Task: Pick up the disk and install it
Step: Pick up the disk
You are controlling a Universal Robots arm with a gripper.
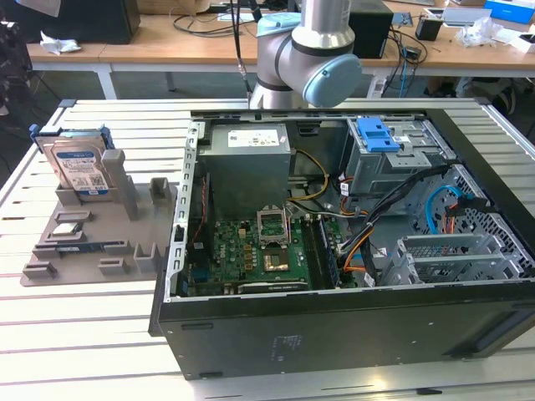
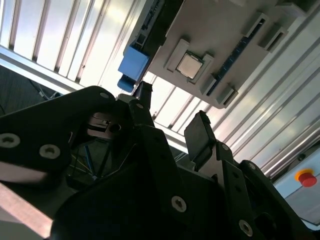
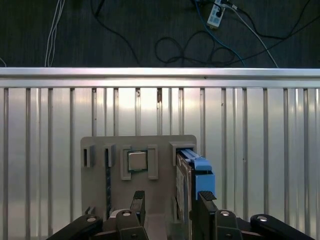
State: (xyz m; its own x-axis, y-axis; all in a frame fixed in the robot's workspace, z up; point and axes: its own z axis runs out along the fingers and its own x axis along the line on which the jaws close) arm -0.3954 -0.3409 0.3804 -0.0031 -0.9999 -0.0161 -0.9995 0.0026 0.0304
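Above grey holder, tool apart, empty; disk upright in slot, nr CPU chip.

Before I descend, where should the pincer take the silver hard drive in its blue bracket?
The silver metal hard drive stands on edge in the grey holder tray, upper edge free. I'd come from above and clamp its two broad flat faces; the blue plastic bracket wraps its narrow edges.
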